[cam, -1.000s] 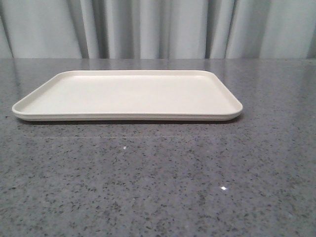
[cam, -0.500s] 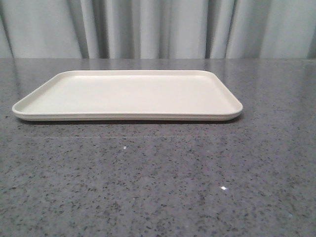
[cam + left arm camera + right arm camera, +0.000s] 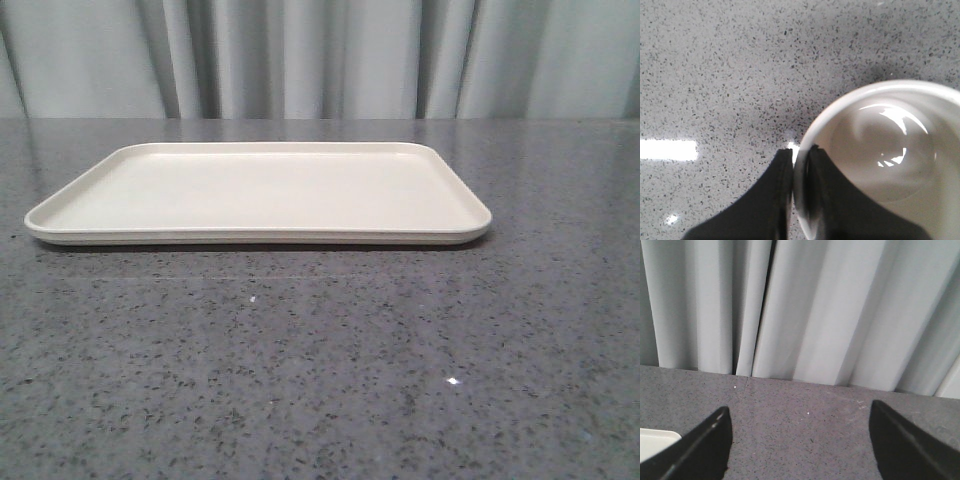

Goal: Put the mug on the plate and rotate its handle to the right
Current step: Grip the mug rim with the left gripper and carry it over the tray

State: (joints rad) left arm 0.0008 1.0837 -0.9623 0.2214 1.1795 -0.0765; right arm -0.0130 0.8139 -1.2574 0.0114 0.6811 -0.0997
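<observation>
The cream-white plate (image 3: pixel 260 190) lies flat on the grey speckled table in the front view, with nothing on it; one corner also shows in the right wrist view (image 3: pixel 655 440). The white mug (image 3: pixel 890 165) shows only in the left wrist view, seen from above with its inside bare. My left gripper (image 3: pixel 800 155) is shut on the mug's rim, one finger inside and one outside the wall. The handle and the face print are hidden. My right gripper (image 3: pixel 800 440) is open and empty above the table, facing the curtain. Neither gripper shows in the front view.
Grey curtains (image 3: pixel 320 55) hang behind the table's far edge. The grey speckled tabletop (image 3: pixel 320 380) stretches in front of the plate.
</observation>
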